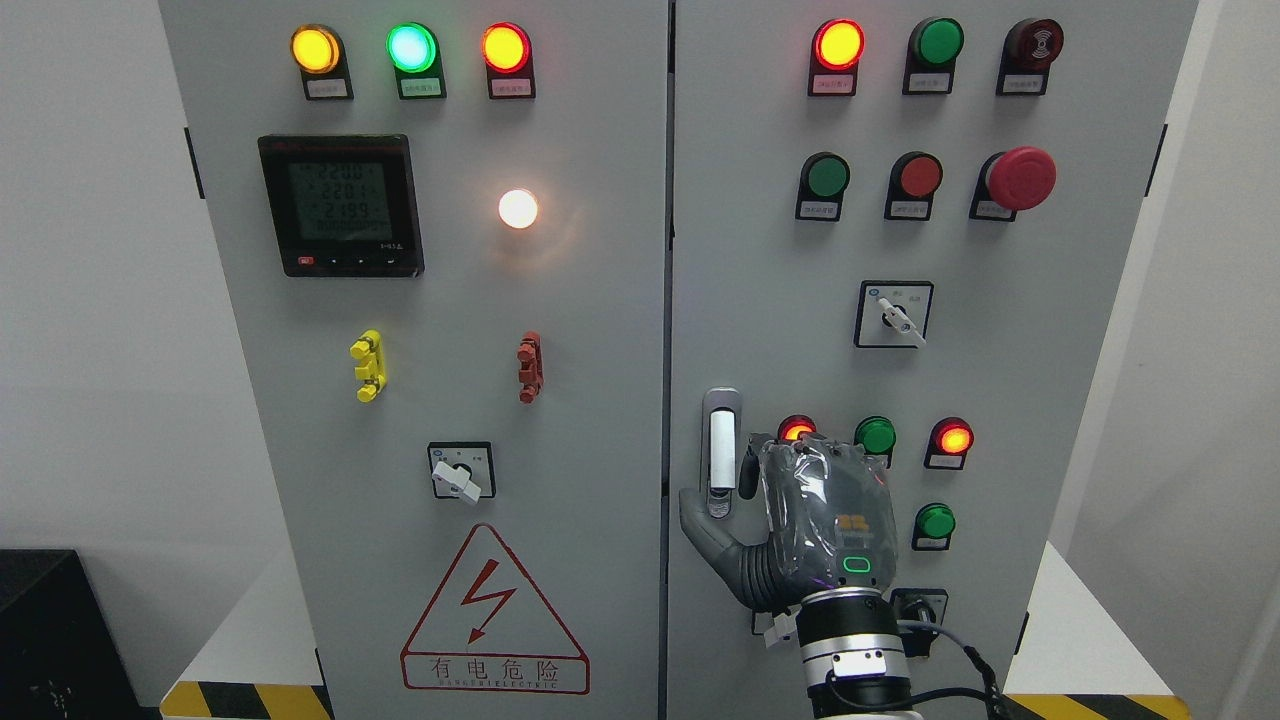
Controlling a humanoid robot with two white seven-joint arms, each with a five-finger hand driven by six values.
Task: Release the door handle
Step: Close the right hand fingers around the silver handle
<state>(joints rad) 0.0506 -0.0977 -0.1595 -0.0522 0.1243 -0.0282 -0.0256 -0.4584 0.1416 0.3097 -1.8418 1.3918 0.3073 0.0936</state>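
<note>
Room: white walls on either side of a grey two-door cabinet (600,400), which fills most of my view; yellow-and-black striped tape (245,700) runs along the floor at its foot.
Landmark: the door handle (721,452), a silver upright bar in a recessed plate on the right door, close to the seam between the doors.
My right hand (800,525): it comes up from the bottom edge, just right of and below the handle, back of the hand toward me under a clear cover.
Fingers: loosely spread and holding nothing; my thumb (705,535) lies just under the handle's lower end and one dark fingertip (747,475) stands right beside the bar. Whether either actually touches the handle, I cannot tell.
My left arm: out of sight.
Right of the handle: a row of small lamps, a lit red one (796,430) partly behind my knuckles, a green one (875,436), another lit red one (953,438).
Above the handle: a rotary switch (894,314) and a big red mushroom button (1020,178).
Left of the handle: on the other door, a triangular warning sign (493,612) low down and a dark digital meter (341,205) high up.
</note>
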